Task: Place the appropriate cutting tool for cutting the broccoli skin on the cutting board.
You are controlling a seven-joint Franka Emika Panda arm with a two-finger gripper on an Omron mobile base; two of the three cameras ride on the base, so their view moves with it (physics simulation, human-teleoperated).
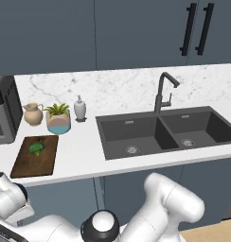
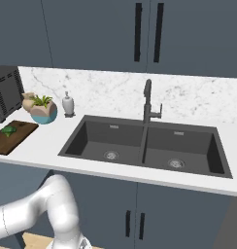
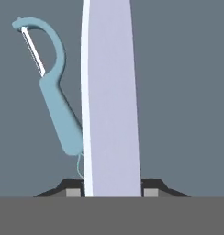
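The cutting tool [image 3: 111, 101] is a knife whose broad silver blade runs straight up the hand view, away from my gripper [image 3: 112, 192]. Both dark fingertips [image 3: 73, 192] press against the blade's two edges, so the gripper is shut on the knife; its handle is hidden. The blade covers the lower end of a light-blue peeler [image 3: 54, 96] lying on a grey surface just to its left. The dark brown cutting board [image 1: 27, 165] [image 2: 19, 132] lies at the counter's front left. The small green broccoli [image 1: 37, 148] [image 2: 8, 130] rests on the board's far end.
Behind the board stand a beige jug [image 1: 33, 113], a potted plant [image 1: 58, 119] and a soap dispenser [image 1: 80, 108]. A dark appliance [image 1: 4, 108] sits at the far left. The double sink [image 1: 136, 124] with its faucet [image 1: 162, 92] takes up the counter's right.
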